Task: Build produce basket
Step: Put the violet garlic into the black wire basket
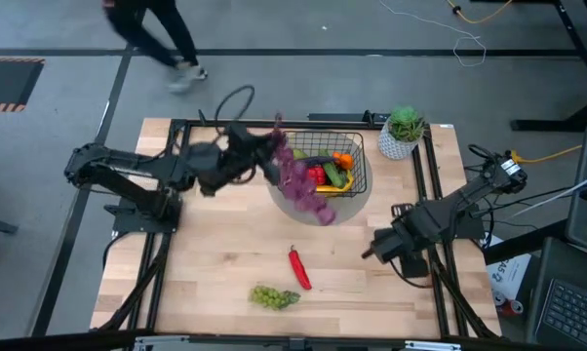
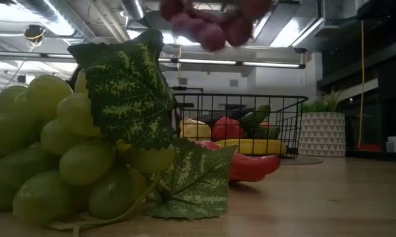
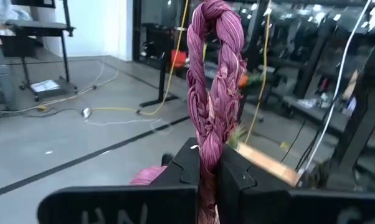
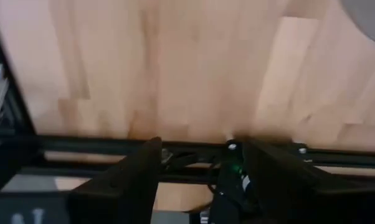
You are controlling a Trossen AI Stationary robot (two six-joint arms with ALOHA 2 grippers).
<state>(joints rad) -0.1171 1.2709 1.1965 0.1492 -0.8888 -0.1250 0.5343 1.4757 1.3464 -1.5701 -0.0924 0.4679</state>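
High view showed the left pincer (image 1: 266,148) raised near the basket's left edge, its fingers clamped on the stem of the purple grapes (image 1: 298,180); the bunch hung blurred across the basket's left rim and front corner. From the left wrist view, the two dark fingers (image 3: 181,165) pressed tight on the twisted purple stem (image 3: 213,74), which stood up between them with no gap either side. The low view caught only the bottom of the purple bunch (image 2: 211,23), hanging in the air above the basket.

The basket (image 1: 357,146) sat on a grey round mat (image 1: 357,207) at the far middle of the counter (image 1: 215,263). Inside it lay a red fruit (image 1: 318,175), an orange (image 1: 343,161), something green (image 1: 335,178) and a yellow banana (image 1: 331,189). The low view showed the same load through the black wire (image 2: 287,105): a red piece, a green one leaning against the far side, and the yellow banana (image 2: 254,146) along the front.

Outside the basket, a red chili (image 1: 298,267) lay on the counter toward the near side, and the green grapes (image 1: 274,296) lay nearer the front edge, just beside it but apart. A plant in a white speckled pot (image 1: 401,132) stood just right of the basket.

The right pincer (image 1: 371,250) was moving well above the counter's right side, well apart from the produce; its wrist view showed its fingers (image 4: 134,171) partly open over bare wood and a black frame rail, holding nothing.
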